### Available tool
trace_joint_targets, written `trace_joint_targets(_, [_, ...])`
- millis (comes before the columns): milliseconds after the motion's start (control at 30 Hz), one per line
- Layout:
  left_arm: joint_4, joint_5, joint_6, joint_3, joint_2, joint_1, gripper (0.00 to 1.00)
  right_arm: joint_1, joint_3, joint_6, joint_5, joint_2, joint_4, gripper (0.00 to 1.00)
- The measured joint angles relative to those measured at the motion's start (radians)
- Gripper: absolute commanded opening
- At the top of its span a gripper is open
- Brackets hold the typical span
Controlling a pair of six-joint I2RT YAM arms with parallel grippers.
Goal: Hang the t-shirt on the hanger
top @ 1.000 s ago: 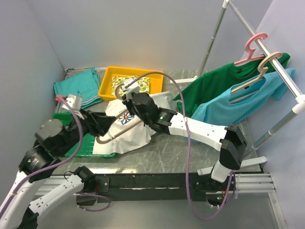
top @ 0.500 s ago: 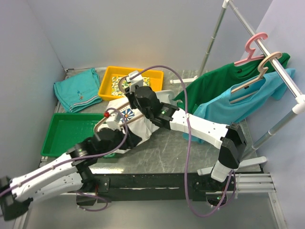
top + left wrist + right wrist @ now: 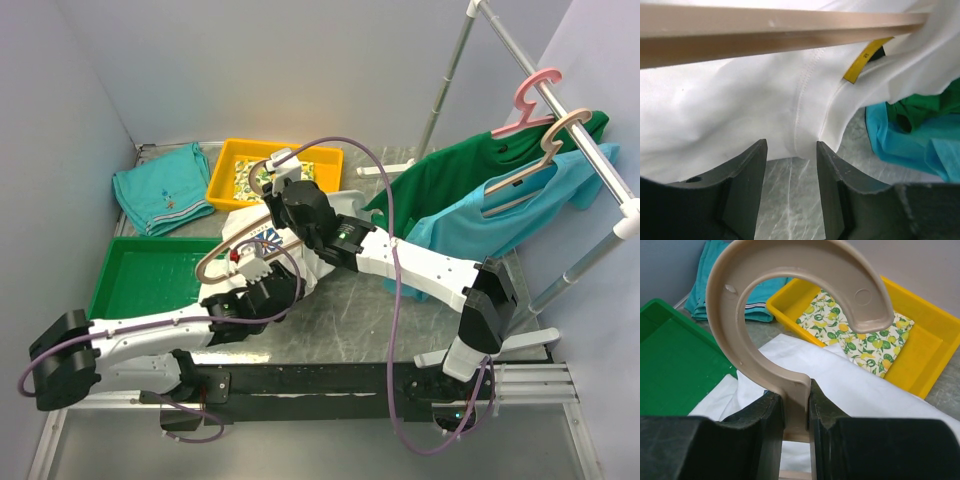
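Note:
The white t-shirt (image 3: 328, 212) lies crumpled mid-table, under both arms. My right gripper (image 3: 276, 196) is shut on the neck of the beige hanger (image 3: 228, 243), just below its hook, and holds it above the shirt. In the right wrist view the hook (image 3: 740, 300) curls up above the gripper (image 3: 796, 395), with the shirt (image 3: 855, 385) beneath. My left gripper (image 3: 285, 280) is open and empty at the shirt's near edge. In the left wrist view its jaws (image 3: 790, 147) stand either side of a stitched seam of the shirt (image 3: 740, 110), not touching it. The hanger bar (image 3: 765, 32) crosses above.
A yellow tray (image 3: 225, 165) holding a lemon-print cloth (image 3: 275, 178) stands at the back. A green tray (image 3: 140, 275) is on the left, a folded teal garment (image 3: 160, 190) behind it. At right a rack (image 3: 590, 145) carries a pink hanger (image 3: 530, 95), a green shirt (image 3: 450, 175) and a light blue shirt (image 3: 500, 220).
My left arm has come down to the shirt's near edge. My right gripper lifted the hanger up and back slightly, then held still.

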Motion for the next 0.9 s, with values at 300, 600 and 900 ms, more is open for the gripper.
trace_joint_targets(300, [0.038,-0.031,-0.061,0.012,0.048,-0.001,0.51,0.000,0.000,0.007,-0.003,0.000,0.000,0.00])
trace_joint_targets(600, [0.055,-0.030,-0.101,0.020,0.104,-0.001,0.45,0.000,0.000,0.011,-0.004,0.000,0.000,0.00])
trace_joint_targets(900, [0.065,-0.030,-0.114,0.026,0.152,-0.002,0.31,0.000,0.000,0.019,-0.004,0.000,0.000,0.00])
